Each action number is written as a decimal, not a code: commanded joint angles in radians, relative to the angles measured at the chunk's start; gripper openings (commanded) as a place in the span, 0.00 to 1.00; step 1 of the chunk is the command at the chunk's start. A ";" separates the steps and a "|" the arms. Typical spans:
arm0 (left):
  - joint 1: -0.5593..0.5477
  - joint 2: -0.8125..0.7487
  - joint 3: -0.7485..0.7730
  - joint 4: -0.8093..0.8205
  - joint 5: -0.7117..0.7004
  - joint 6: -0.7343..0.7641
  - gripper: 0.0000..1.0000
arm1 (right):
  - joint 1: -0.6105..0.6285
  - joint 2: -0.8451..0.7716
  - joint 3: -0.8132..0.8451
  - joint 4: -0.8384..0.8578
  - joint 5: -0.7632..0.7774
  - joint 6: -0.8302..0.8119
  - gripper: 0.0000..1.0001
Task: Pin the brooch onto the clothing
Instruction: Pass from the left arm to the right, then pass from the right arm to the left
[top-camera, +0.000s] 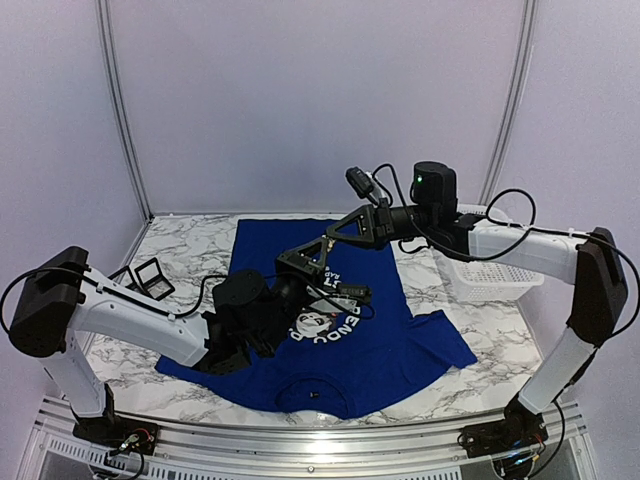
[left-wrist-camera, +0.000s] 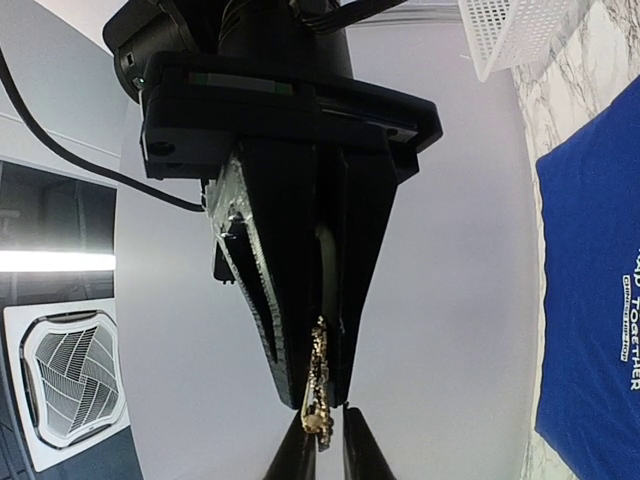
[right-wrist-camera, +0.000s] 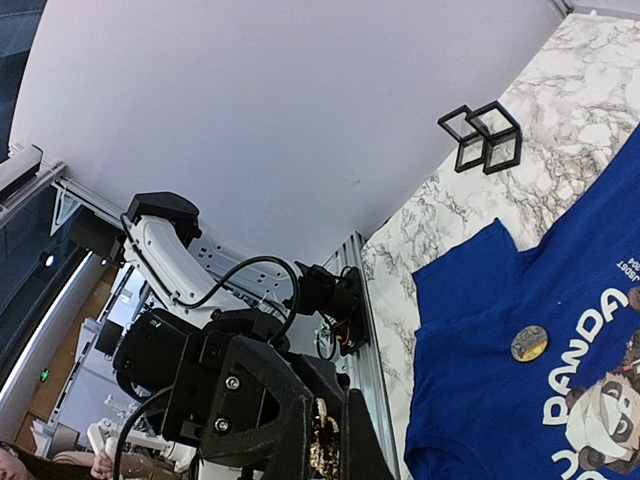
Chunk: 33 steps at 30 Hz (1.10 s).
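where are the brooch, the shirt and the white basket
brooch (left-wrist-camera: 318, 388), left wrist view, on its gold middle
shirt (top-camera: 400, 340), top view, on plain blue fabric right of the print
basket (top-camera: 492, 282), top view, on its white mesh side

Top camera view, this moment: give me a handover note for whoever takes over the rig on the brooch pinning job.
Right gripper: shut on the gold brooch, holding it in the air above the blue T-shirt.
Left gripper: fingertips narrowly apart on either side of the brooch's lower end; I cannot tell whether they grip it.
T-shirt: spread on the marble table, panda print up.
Done: the brooch is picked up and sits between both grippers over the shirt.
Left: push the pin through the fabric, fasten it, let go.
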 joint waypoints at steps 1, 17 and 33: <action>-0.004 -0.009 0.005 0.033 -0.016 -0.023 0.17 | -0.001 -0.011 -0.006 0.103 -0.005 0.039 0.00; -0.002 -0.038 0.032 -0.051 -0.068 -0.291 0.85 | -0.021 -0.030 -0.033 0.166 0.028 0.038 0.00; 0.270 -0.416 0.232 -1.018 1.073 -1.849 0.82 | 0.008 -0.169 0.039 -0.095 0.124 -0.408 0.00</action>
